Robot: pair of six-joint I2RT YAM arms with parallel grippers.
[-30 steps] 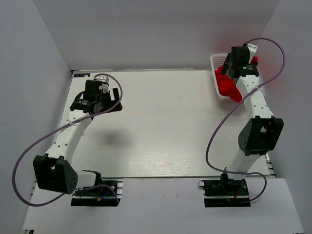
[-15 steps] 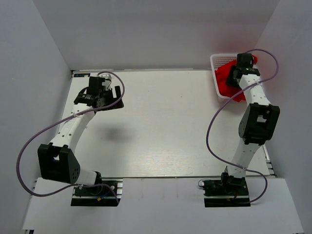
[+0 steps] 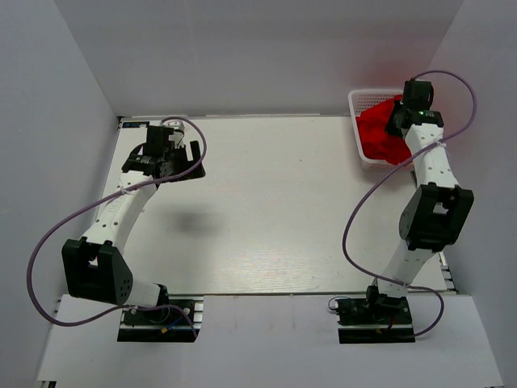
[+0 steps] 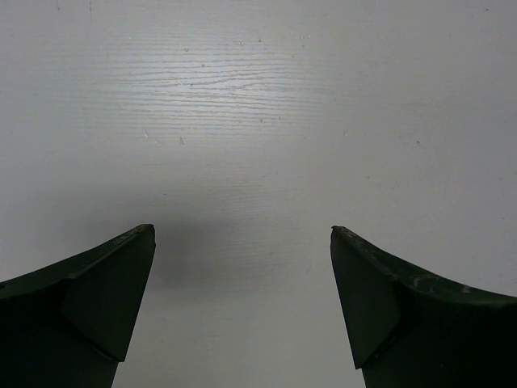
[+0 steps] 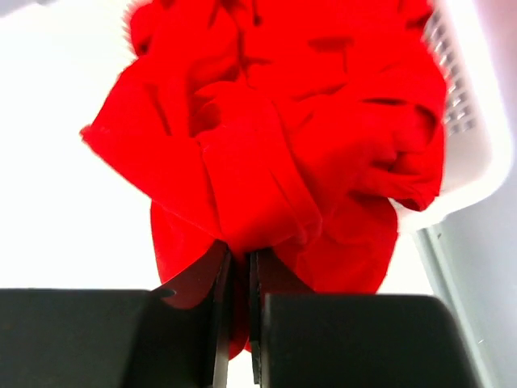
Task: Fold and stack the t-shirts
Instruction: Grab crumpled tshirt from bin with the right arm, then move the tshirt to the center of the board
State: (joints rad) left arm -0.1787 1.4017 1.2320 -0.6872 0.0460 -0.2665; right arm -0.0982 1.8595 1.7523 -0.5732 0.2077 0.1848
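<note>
Pinching a fold of red cloth, the right hand (image 5: 239, 259) has its two fingers drawn almost together, only a narrow slit between them, with the fabric caught at their tips. The t-shirts (image 3: 373, 133) lie in a crumpled red heap in the white lattice basket (image 3: 356, 99) at the far right corner of the bench (image 3: 266, 202), and part of the heap spills over the basket's near rim towards the right arm. How many shirts make up the heap cannot be told. Seen from the right wrist, the bunched cloth fills most of the frame, with the basket's white wall at the right. Well apart from the basket, the left hand (image 4: 242, 234) hangs over bare white wood grain near the far left corner, fingers spread wide and gripping nothing
</note>
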